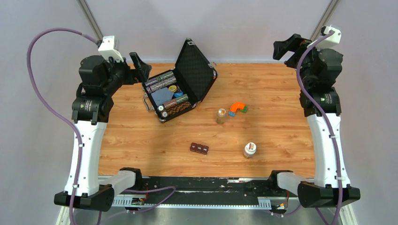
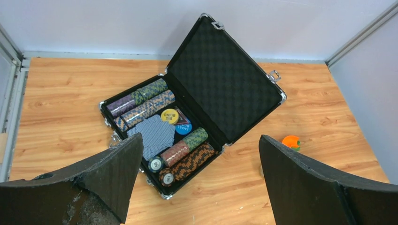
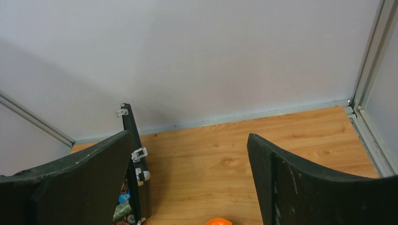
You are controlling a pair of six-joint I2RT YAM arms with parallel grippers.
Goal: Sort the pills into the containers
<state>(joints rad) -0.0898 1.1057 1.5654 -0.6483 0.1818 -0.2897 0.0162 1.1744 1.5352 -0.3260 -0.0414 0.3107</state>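
Note:
The containers [image 1: 199, 148], a small dark brown strip of three joined compartments, lie on the wooden table near the front centre, lids down. A pill bottle with a white cap [image 1: 249, 150] stands to their right. A small uncapped bottle [image 1: 220, 116] stands further back. My left gripper [image 1: 141, 67] is open and empty, raised at the back left beside the black case; it also shows in the left wrist view [image 2: 199, 180]. My right gripper [image 1: 287, 47] is open and empty, raised at the back right, and shows in the right wrist view [image 3: 187, 183].
An open black hard case [image 1: 180, 89] full of poker chips and cards stands at the back centre; it shows in the left wrist view [image 2: 187, 108]. An orange curved toy with blue and green blocks [image 1: 238, 108] lies right of it. Walls enclose the table.

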